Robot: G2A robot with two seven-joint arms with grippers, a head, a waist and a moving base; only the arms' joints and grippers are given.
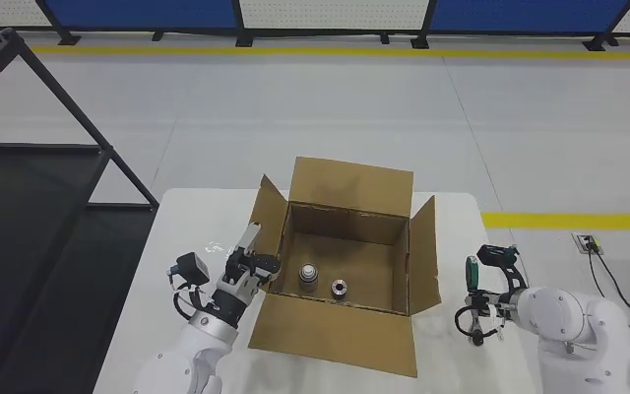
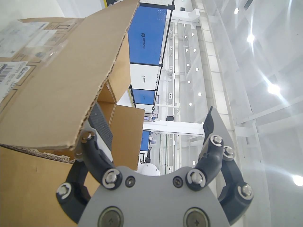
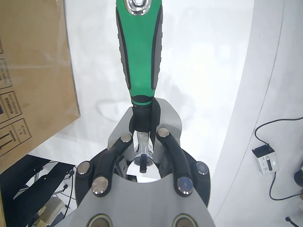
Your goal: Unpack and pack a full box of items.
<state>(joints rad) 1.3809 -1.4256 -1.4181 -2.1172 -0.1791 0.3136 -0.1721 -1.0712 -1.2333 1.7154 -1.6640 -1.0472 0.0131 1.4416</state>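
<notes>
Open-topped box [image 1: 335, 333] — upright flaps [image 1: 425, 254] around, grey item [image 1: 308, 277] and round item [image 1: 339, 288] inside

Top view: you cannot tell what the grey item [image 1: 308, 277] and the round item [image 1: 339, 288] on the box [image 1: 351, 182] floor are, as both are too small. Left wrist view: a flap [image 2: 59, 83] hides the tip of one finger [image 2: 101, 124] of the left gripper [image 2: 152, 111], and the picture's edge cuts off the box. Right wrist view: the right gripper [image 3: 145, 116] covers the tool [image 3: 139, 48] neck.

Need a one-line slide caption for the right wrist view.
Wrist close-up: right pincer shut on green-handled tool over white table, beside cardboard box.
</notes>
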